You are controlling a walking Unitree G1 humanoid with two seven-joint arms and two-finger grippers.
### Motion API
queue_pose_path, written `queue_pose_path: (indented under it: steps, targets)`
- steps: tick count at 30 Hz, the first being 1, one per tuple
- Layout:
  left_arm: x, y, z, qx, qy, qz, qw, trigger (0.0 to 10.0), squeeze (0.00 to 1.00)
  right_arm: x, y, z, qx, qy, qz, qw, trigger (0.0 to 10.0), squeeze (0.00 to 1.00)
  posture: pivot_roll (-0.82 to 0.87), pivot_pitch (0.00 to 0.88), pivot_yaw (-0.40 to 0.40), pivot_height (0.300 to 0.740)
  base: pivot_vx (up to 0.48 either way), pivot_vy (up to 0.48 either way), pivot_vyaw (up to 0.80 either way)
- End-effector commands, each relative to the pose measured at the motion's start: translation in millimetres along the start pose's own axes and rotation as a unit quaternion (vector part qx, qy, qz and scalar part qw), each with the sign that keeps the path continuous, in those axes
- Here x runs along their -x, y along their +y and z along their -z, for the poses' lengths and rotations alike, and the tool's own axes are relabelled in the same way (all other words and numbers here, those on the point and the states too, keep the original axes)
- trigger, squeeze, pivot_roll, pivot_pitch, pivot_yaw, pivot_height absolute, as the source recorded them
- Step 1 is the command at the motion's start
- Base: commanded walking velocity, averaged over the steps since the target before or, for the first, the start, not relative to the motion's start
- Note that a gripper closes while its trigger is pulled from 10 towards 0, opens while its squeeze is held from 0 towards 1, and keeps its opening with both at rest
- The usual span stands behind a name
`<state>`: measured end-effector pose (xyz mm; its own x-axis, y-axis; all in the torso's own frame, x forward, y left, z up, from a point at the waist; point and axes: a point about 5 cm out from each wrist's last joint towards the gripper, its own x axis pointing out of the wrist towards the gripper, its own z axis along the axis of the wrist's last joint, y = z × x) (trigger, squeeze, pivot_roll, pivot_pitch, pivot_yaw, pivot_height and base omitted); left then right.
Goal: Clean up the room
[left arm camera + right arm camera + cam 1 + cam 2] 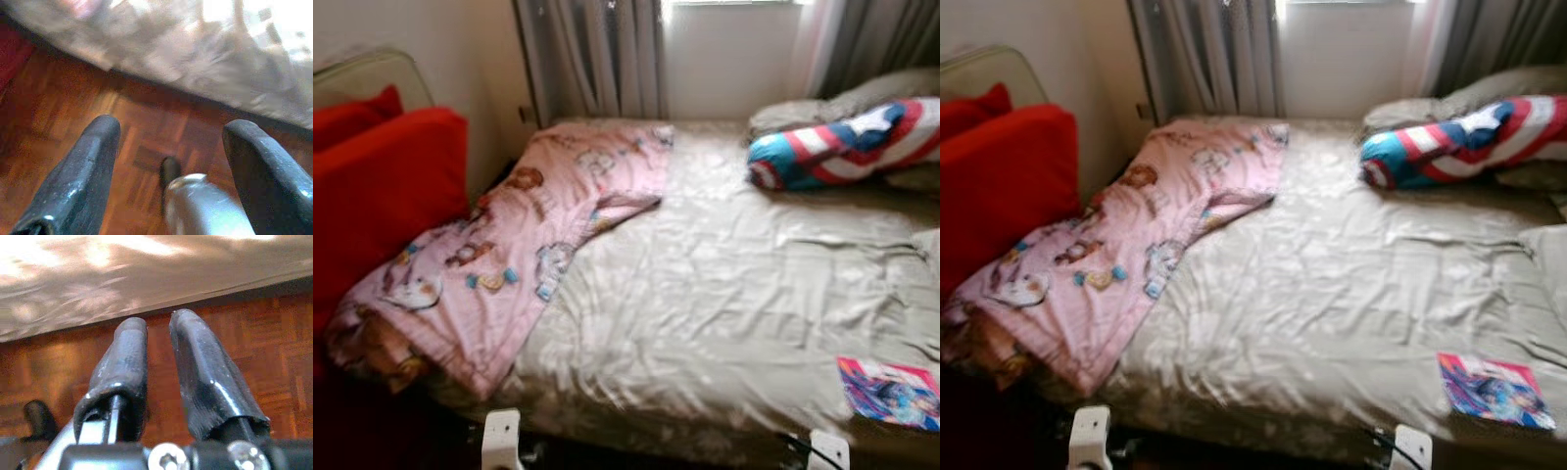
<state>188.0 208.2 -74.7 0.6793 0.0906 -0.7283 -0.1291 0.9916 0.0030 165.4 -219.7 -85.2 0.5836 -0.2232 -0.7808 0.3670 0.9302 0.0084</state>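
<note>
While both arms hang idle over the parquet floor point(63, 117), left gripper point(171, 147) spread wide and right gripper point(157, 362) nearly closed on nothing, the crumpled pink blanket point(509, 255) sprawls at nine o'clock and a comic book point(891, 392) lies at five o'clock on the bed point(724, 294), probably awaiting tidying.

Unmade bed under a curtained window, slightly blurred.

A bed point(1332, 313) with a rumpled beige sheet filled most of the frame. A pink cartoon-print blanket point(1126, 245) ran from upper centre down to the lower left, hanging over the bed's edge. A red cushion point(999, 186) sat at the left edge. A red, white and blue striped pillow point(1469, 137) lay at the upper right, against pale pillows point(1489, 98). A colourful booklet point(1494, 390) lay flat at the lower right. Grey curtains point(1214, 59) hung along the top.
</note>
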Motion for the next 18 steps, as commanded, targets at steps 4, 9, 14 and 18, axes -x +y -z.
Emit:
queue_pose_path:
  steps: [4, 9, 14, 18]
  targets:
    - [0.7, -0.1, 4.4, -0.003, 0.012, -0.001, 1.0, 10.0, 0.0, 0.2, -1.6, 0.3, -0.002, 0.0, 0.003, 1.0, 10.0, 0.0, -0.08, 0.032, 0.022, 0.74, 0.0, 0.415, 0.0]
    - [0.7, -0.1, 4.5, -0.003, 0.012, -0.001, 1.0, 10.0, 0.0, 0.1, -1.6, 0.1, -0.003, 0.0, 0.004, 1.0, 10.0, 0.0, -0.08, 0.034, 0.023, 0.74, 0.0, 0.415, 0.0]
    - [0.7, -0.1, 4.3, -0.003, 0.012, -0.001, 1.0, 10.0, 0.0, -0.1, -1.1, -0.5, -0.003, -0.001, 0.003, 1.0, 10.0, 0.0, -0.07, 0.038, 0.024, 0.74, 0.0, 0.414, 0.0]
    - [0.6, 0.2, 4.1, -0.003, 0.012, -0.002, 1.0, 10.0, 0.0, -0.2, -0.4, -0.8, -0.003, -0.001, 0.002, 1.0, 10.0, 0.0, -0.07, 0.038, 0.025, 0.74, 0.0, 0.416, 0.0]
